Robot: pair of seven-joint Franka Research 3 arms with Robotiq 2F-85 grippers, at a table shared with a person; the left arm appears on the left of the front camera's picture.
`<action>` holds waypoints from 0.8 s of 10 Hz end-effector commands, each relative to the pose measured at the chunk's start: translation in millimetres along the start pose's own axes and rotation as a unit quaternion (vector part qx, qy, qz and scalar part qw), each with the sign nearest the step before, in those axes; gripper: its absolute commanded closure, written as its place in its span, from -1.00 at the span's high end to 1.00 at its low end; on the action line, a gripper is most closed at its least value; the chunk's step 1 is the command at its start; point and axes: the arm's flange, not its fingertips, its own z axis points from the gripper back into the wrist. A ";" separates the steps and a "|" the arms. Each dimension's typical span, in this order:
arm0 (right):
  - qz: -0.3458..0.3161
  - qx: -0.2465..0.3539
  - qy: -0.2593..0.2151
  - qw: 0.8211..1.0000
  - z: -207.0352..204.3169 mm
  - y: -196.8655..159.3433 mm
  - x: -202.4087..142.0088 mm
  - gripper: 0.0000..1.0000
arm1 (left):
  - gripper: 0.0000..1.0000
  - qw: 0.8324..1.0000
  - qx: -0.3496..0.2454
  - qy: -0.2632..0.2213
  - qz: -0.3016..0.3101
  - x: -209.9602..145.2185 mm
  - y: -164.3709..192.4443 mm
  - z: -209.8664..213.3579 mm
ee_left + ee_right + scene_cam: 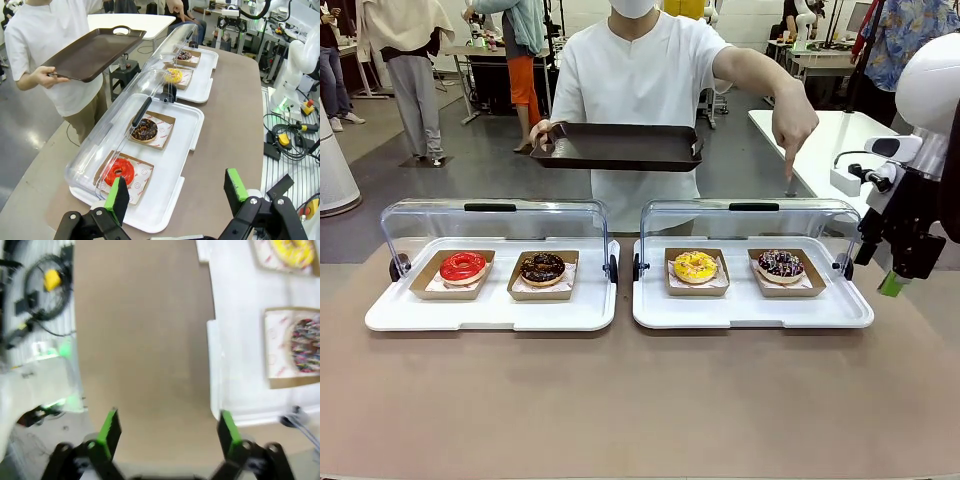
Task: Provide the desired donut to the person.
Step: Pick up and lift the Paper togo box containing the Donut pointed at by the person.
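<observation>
The front view faces the person [640, 80] across the table [620, 400], the left wrist view looks along both trays [175, 170] from the left end, and the right wrist view hangs close above the right tray [235, 340].

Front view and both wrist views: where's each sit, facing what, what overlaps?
Front view: fixed between arms, faces across the table at the person holding a brown tray; right gripper at picture right.
Left wrist view: on left arm, looks along both cases from the red donut end; open left gripper at bottom.
Right wrist view: blurred, looks down at the table beside the sprinkled donut; right gripper open at bottom.
Shared: sprinkled donut, in all three.
</observation>
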 end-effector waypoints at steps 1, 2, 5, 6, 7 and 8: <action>0.001 -0.002 0.009 1.000 2.3 -2.0 5.2 1.00 | 1.00 1.000 -0.002 -0.001 -0.001 0.8 -0.9 0.6; 0.001 -0.002 0.009 1.000 2.3 -2.0 5.2 1.00 | 1.00 1.000 -0.002 -0.001 -0.001 0.8 -0.9 0.6; 0.001 -0.002 0.009 1.000 2.3 -2.0 5.2 1.00 | 1.00 1.000 -0.002 -0.001 -0.001 0.8 -0.9 0.6; 0.001 -0.002 0.009 1.000 2.3 -2.0 5.2 1.00 | 1.00 1.000 -0.002 -0.001 -0.001 0.8 -0.9 0.6; 0.005 -0.001 0.001 1.000 1.4 0.2 3.6 1.00 | 1.00 1.000 -0.002 -0.001 -0.001 0.8 -0.9 0.6; 0.022 -0.047 0.016 0.999 -4.0 2.7 13.6 1.00 | 1.00 1.000 -0.002 -0.001 -0.001 0.8 -0.9 0.6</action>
